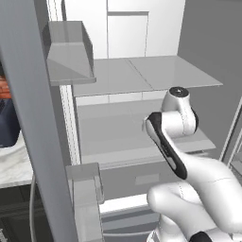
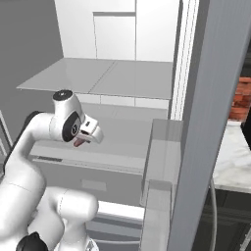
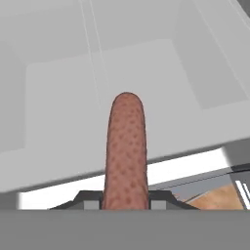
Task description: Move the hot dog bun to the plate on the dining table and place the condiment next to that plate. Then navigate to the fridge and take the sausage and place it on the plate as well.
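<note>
The fridge [image 1: 142, 75] stands open before me, its white shelves [image 2: 98, 78] bare. My gripper [image 3: 125, 201] is shut on the sausage [image 3: 127, 146], a reddish-brown, speckled stick that points away from the hand over the lower shelf. From the right base view the gripper [image 2: 90, 133] hangs just above the middle shelf, and a small red end of the sausage [image 2: 78, 142] pokes out beneath the hand. The hot dog bun, plate, condiment and dining table are out of view.
The open grey fridge door [image 1: 28, 118] with its bins [image 1: 71, 52] stands close on the left; the other door [image 2: 206, 122] and bins [image 2: 164, 147] sit right of the arm. Beyond it lie a marble counter [image 2: 235, 162] and a brick wall [image 2: 242, 98].
</note>
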### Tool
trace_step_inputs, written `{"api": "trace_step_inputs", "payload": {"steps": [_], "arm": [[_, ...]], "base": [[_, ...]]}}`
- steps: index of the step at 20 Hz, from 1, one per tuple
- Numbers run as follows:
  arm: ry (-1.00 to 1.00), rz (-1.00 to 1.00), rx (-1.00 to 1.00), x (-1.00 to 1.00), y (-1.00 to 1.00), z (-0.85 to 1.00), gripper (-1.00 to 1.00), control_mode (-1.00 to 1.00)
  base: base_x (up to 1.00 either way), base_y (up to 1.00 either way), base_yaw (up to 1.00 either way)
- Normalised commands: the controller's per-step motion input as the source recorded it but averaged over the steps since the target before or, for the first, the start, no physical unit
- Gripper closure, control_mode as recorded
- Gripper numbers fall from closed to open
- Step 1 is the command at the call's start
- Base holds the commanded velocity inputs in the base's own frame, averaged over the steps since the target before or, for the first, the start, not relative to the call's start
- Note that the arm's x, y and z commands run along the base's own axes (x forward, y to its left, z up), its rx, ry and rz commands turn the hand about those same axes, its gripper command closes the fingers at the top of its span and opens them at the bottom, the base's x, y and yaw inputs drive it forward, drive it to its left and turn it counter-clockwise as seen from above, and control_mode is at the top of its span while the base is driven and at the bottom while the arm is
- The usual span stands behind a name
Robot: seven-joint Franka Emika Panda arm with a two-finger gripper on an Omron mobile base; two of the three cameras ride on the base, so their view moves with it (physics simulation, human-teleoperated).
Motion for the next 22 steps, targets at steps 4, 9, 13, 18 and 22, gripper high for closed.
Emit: {"api": "trace_step_inputs", "payload": {"steps": [4, 9, 13, 18, 22], "arm": [[0.07, 0.01, -0.02, -0.86, 0.05, 0.04, 1.00, -1.00], [0.00, 0.03, 0.00, -0.35, 0.00, 0.00, 1.00, 1.00], [0.00, 0.00, 0.00, 0.00, 0.00, 0.00, 1.00, 1.00], [0.00, 0.00, 0.00, 0.00, 0.00, 0.00, 1.00, 1.00], [0.00, 0.00, 0.00, 0.00, 0.00, 0.00, 1.00, 1.00]], "base": [[0.00, 0.00, 0.00], [-0.22, 0.00, 0.02], [-0.96, 0.00, 0.04], [-1.00, 0.00, 0.00], [-0.94, -0.23, -0.34]]}}
